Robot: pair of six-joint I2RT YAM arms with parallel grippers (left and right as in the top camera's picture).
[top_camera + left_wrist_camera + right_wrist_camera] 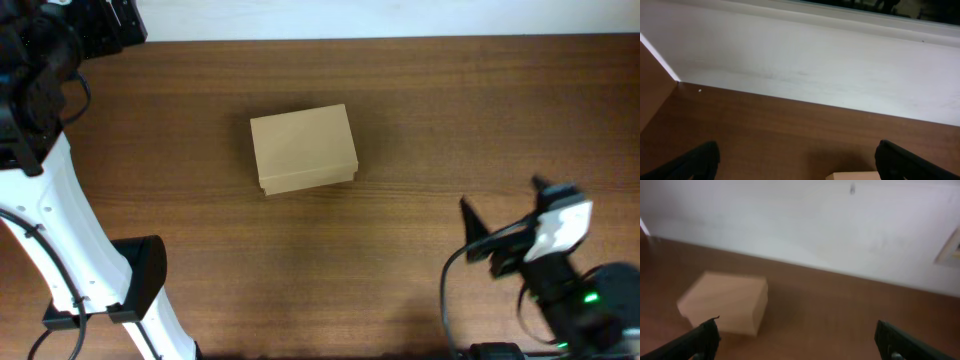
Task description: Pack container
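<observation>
One container point(852, 176) corner shows in left-wrist view; overhead shows it whole.

There is a big brown wooden table point(430, 110) with thin dark lines running through the wood. Behind it stands a plain white wall point(815, 70), and the wall meets the table's far edge. On the wall, far to the right, the corner of a pale frame point(951, 250) peeks in.

Box point(303, 148): plain brown cardboard, matt, smooth.
Table point(450, 110): dark wood grain, smooth, faint sheen.
Wall point(815, 65): white, matt, lightly scuffed.
Left arm point(62, 225): white plastic shell, glossy.
Right gripper point(797, 342): black plastic, matt.
</observation>
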